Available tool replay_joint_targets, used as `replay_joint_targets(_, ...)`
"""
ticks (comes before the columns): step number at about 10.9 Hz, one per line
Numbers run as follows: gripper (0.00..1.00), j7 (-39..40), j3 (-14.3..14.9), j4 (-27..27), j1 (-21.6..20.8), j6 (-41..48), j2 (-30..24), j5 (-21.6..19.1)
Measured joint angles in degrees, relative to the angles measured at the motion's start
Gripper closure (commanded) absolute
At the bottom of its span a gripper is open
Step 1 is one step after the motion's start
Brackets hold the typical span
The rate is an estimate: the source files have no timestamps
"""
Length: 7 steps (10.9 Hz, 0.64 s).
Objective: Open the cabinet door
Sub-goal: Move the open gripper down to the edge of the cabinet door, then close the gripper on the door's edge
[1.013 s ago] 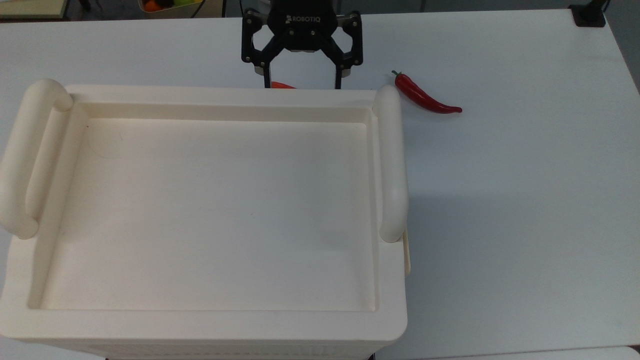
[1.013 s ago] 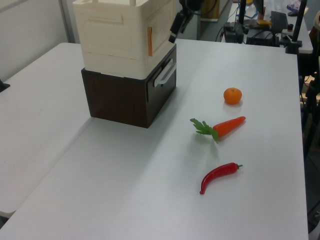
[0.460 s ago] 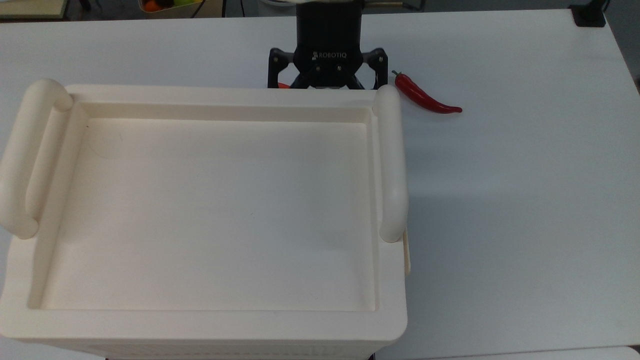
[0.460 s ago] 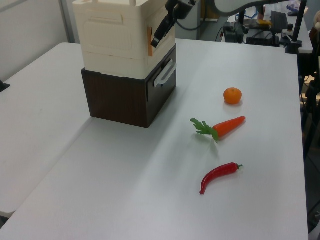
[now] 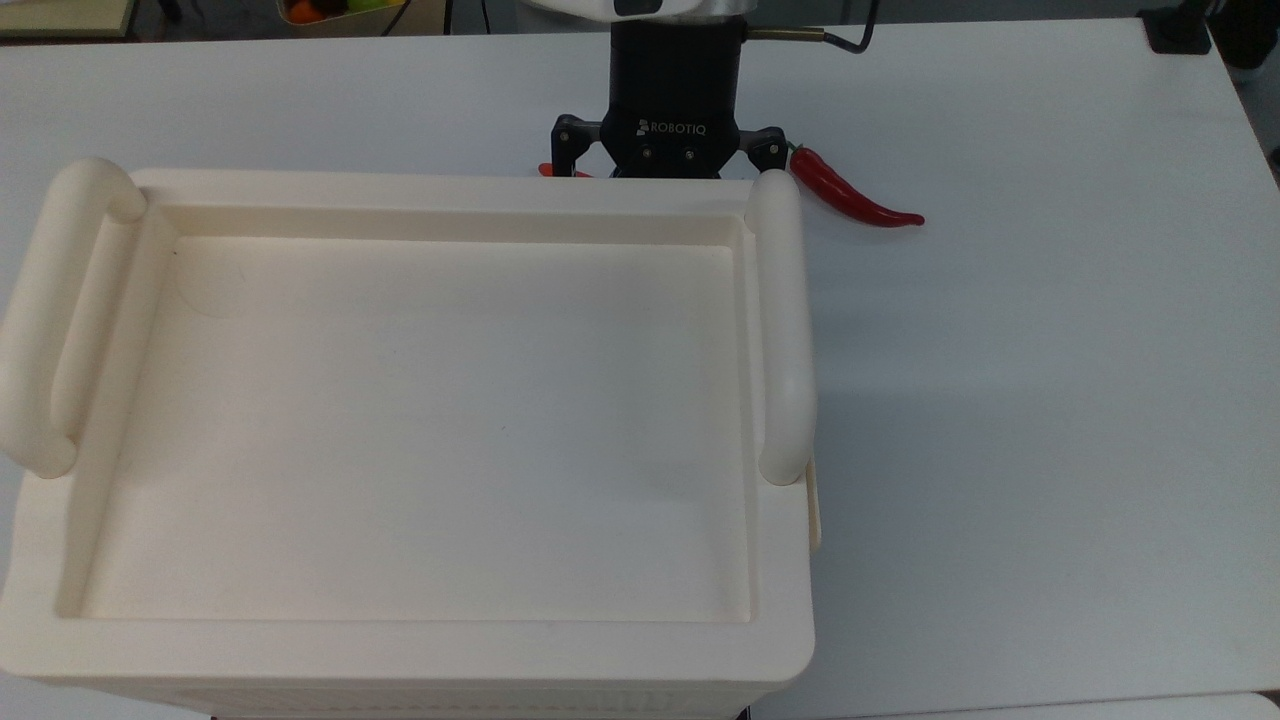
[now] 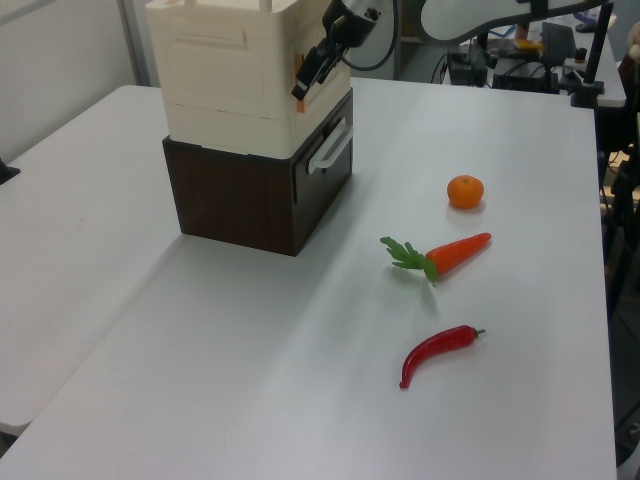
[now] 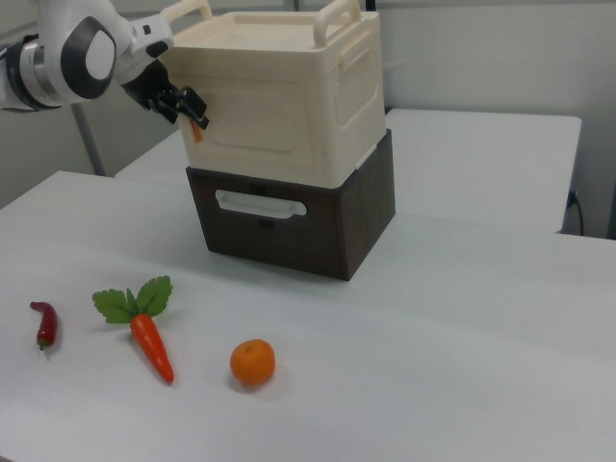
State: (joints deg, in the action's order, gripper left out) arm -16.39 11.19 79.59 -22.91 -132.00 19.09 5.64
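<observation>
your cabinet door [image 7: 265, 115] is the front face of the cream cabinet [image 7: 289, 91], which sits on a dark brown drawer unit [image 7: 289, 217] on the white table [image 7: 433, 366]. at the door's edge in the right view's left is a small orange handle [image 7: 196, 130], and your gripper [image 7: 186, 108] is right at it; i cannot tell how wide its fingers stand. a chili [image 6: 437, 350], carrot [image 6: 445, 255] and orange [image 6: 465, 191] lie well apart on the table.

A black two-finger gripper [image 5: 668, 160] carries white "ROBOTIQ" lettering on its boxy body, with small round screws below the name and angled black linkages at each side. A thin black cable [image 5: 850, 40] runs from a brass-coloured fitting. The arm [image 7: 72, 48] behind is glossy white with rounded grey joint caps.
</observation>
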Motion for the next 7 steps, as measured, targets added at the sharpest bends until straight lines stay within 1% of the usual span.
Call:
replay_joint_targets(3, 0.6, -0.02, 0.0, -0.17, 0.0, -0.01, 0.07, 3.17)
replay_joint_targets(4, 0.69, 0.02, 0.0, -0.17, 0.0, -0.01, 0.12, 3.79)
replay_joint_targets(6, 0.88, 0.21, -0.02, -0.18, -0.08, -0.01, 0.12, 3.96)
replay_joint_targets(7, 0.93, 0.21, -0.18, -0.23, -0.45, -0.02, 0.12, 3.96)
